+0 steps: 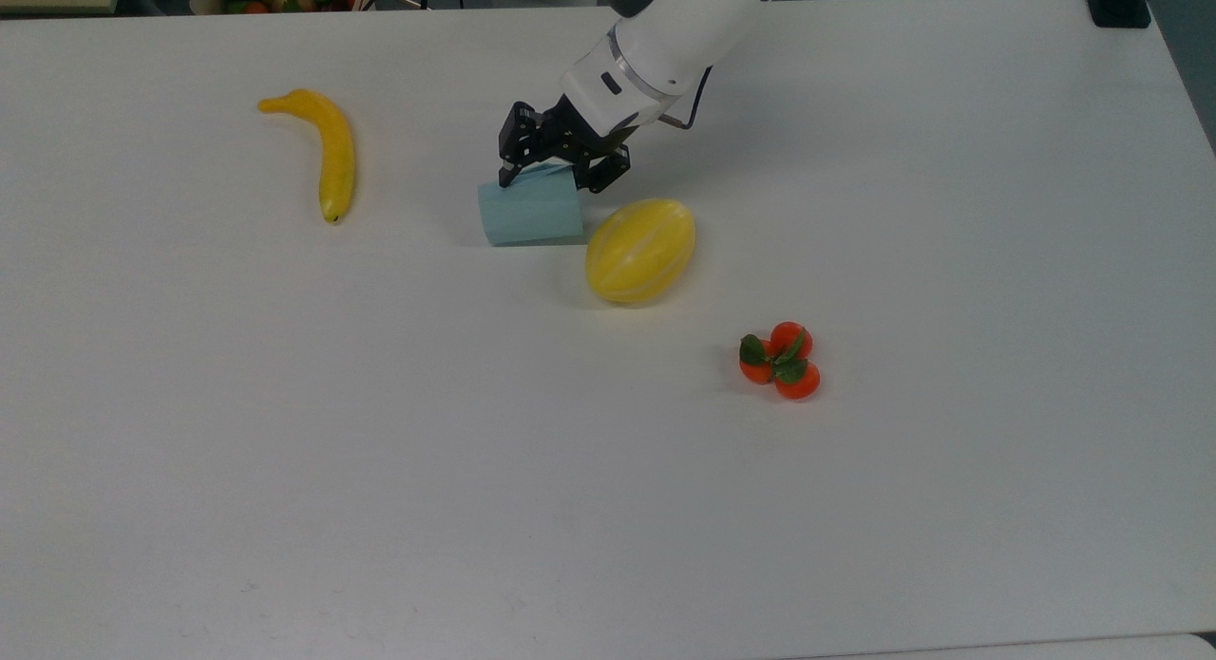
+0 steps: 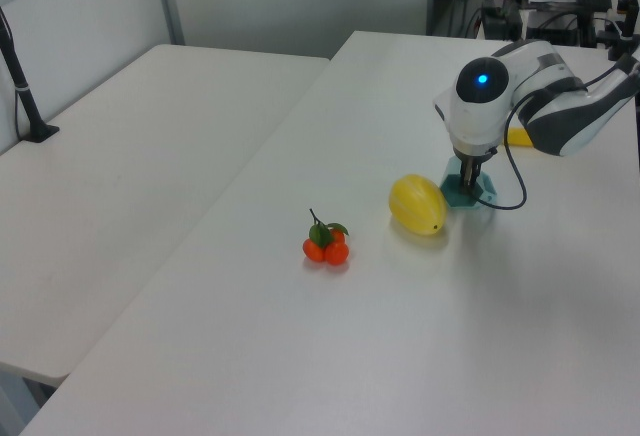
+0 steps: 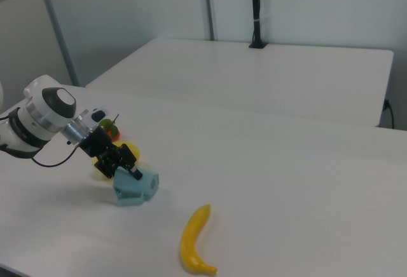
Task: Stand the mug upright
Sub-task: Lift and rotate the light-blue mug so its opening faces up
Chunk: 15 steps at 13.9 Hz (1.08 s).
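Gripper (image 1: 560, 171) is down at the far edge of the mug (image 1: 530, 214) in the top view, black fingers narrowed onto the mug's upper side w/ one finger at the far-left corner and the other by the right end; looks closed on the mug's wall or rim, though the contact itself is hard to make out; in the right view the gripper (image 3: 124, 169) bites into the top of the mug (image 3: 135, 188) from the right view's left, arm coming in at a slant; in the left view the gripper (image 2: 467, 178) drops straight onto the mug (image 2: 470, 194), which peeks out teal beneath it.

Mug lies on its side on the white table (image 1: 608, 508), not upright; open end faces roughly the top view's right; handle not made out.

Just beside the mug, on the top view's right, sits a yellow melon (image 1: 640, 250), close to touching or touching; melon (image 2: 417, 204) is nearer the camera in the left view.

Banana (image 1: 323, 149) lies well apart toward the top view's left; also at the front in the right view (image 3: 194, 249).

Cluster of small orange fruits w/ green leaves (image 1: 779, 360) rests beyond the melon toward the top view's lower right, apart from everything; seen too in the left view (image 2: 325, 243).
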{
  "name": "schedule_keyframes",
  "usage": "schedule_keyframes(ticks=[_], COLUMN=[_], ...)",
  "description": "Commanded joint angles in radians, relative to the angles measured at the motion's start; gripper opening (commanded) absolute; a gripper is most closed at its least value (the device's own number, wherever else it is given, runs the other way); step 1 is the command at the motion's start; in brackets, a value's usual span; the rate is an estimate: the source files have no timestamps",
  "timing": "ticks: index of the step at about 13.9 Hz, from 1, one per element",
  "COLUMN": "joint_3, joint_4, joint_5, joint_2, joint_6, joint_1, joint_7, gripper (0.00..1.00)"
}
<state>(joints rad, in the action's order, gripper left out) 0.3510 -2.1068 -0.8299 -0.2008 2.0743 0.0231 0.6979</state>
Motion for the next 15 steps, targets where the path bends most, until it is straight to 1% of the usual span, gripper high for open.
schedule_keyframes(ticks=[1, 4, 6, 7, 9, 10, 11, 12, 13, 15], joint_3=[-0.014, -0.015, -0.015, -0.015, -0.015, -0.018, -0.021, -0.026, -0.027, -0.027], joint_4=[-0.027, -0.022, -0.019, -0.016, 0.013, 0.028, 0.037, 0.057, 0.08, 0.17], joint_5=[-0.002, 0.011, 0.034, 0.058, 0.157, 0.232, 0.276, 0.34, 0.386, 0.565], joint_2=[0.008, 0.018, 0.02, 0.026, 0.047, 0.061, 0.078, 0.092, 0.106, 0.126], joint_6=[0.038, 0.038, 0.038, 0.038, 0.027, 0.024, 0.023, -0.005, -0.047, -0.2], joint_1=[-0.002, 0.011, 0.015, 0.023, 0.031, 0.043, 0.046, 0.052, 0.052, 0.043], joint_7=[-0.014, -0.017, -0.02, -0.023, -0.092, -0.153, -0.19, -0.234, -0.268, -0.383], gripper=[0.0, 0.0, 0.0, 0.0, 0.0, 0.0, 0.0, 0.0, 0.0, 0.0])
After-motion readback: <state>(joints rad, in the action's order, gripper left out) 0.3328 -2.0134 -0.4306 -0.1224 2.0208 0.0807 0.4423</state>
